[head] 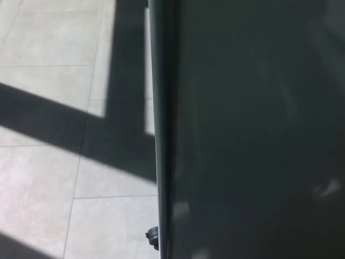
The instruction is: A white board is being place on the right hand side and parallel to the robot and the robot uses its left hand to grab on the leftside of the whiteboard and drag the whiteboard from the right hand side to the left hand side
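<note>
The whiteboard point(253, 129) is filling the whole right half and centre of the frame, showing as a dark, dim grey panel with faint pale reflections near the lower right. Its left edge, a narrow dark frame strip point(160, 129), is running almost straight from the top of the frame to the bottom, a little left of centre. Near the bottom of that strip a small black rounded part point(152, 234) is sticking out to the left; it may be a caster or a fitting, but it is too small to tell. To the left of the board the pale tiled floor point(48, 178) is lying in sunlight, crossed by broad dark shadows in the upper left and across the middle.

Neither robot hand is showing anywhere in the frame, so whether the fingers are spread or closed cannot be told, and nothing is gripping the board here.

As a judgement, the step in hand is reaching for the board's left edge with the left hand. Doing it well seems to be a matter of bringing that hand in from the frame's left toward the middle of the frame strip, wrapping thumb and fingers around the strip itself rather than pressing on the flat panel, and closing firmly before pulling. The pull should then be going steadily toward the frame's left, along the board's own line, so that it is sliding rather than twisting or tipping.
</note>
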Tool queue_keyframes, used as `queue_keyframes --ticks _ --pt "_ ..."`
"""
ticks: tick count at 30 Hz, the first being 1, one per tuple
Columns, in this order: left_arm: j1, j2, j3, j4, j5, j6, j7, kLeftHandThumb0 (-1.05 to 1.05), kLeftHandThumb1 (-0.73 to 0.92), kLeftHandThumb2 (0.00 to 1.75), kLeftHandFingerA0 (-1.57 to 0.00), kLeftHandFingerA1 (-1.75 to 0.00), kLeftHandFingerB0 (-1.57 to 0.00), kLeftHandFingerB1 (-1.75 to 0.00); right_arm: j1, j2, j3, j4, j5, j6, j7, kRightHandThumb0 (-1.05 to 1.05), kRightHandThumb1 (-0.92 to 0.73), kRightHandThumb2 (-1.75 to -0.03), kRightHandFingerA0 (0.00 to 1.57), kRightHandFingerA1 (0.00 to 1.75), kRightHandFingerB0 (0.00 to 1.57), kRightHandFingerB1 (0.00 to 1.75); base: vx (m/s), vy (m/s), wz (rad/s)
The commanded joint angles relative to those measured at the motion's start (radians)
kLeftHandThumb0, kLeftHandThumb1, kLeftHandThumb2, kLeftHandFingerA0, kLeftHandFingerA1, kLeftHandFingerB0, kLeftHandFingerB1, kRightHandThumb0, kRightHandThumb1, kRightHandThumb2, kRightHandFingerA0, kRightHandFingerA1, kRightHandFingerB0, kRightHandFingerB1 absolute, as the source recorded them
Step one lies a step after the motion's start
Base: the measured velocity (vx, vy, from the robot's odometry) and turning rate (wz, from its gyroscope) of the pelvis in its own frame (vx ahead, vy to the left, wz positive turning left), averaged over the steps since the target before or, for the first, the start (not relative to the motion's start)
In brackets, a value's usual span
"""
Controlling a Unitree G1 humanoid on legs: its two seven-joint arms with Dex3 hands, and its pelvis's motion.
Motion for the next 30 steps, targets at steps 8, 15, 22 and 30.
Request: queue_keyframes --ticks 8,15,22,30 --pt "-0.178 0.065 0.132 -0.052 -0.165 -0.135 -0.280 -0.08 0.73 0.63 -0.24 -0.33 -0.25 -0.29 -0.050 -0.013 -0.084 0.102 0.063 -0.232 -0.020 -0.24 -0.88 -0.66 0.68 0.51 0.37 0.32 0.00 0.000 0.01" --pt "-0.335 0.118 0.128 -0.231 -0.269 0.051 -0.567 0.01 0.47 0.90 -0.22 -0.51 -0.26 -0.50 -0.047 -0.015 -0.084 0.114 0.049 -0.260 -0.043 -0.23 -0.88 -0.66 0.69 0.52 0.36 0.32 0.00 0.000 0.00" --pt "-0.373 0.138 0.070 -0.331 -0.253 0.083 -0.653 -0.02 0.40 0.84 -0.24 -0.51 -0.28 -0.51 -0.038 -0.019 -0.075 0.115 0.037 -0.267 -0.053 -0.23 -0.88 -0.66 0.67 0.51 0.37 0.32 0.00 0.000 0.00" --pt "-0.595 0.101 -0.139 -0.430 -0.173 0.204 -0.742 -0.28 0.37 0.61 -0.04 -0.25 -0.06 -0.30 -0.051 -0.020 -0.069 0.117 0.030 -0.268 -0.073 -0.24 -0.87 -0.66 0.71 0.51 0.37 0.32 0.00 0.000 0.00"
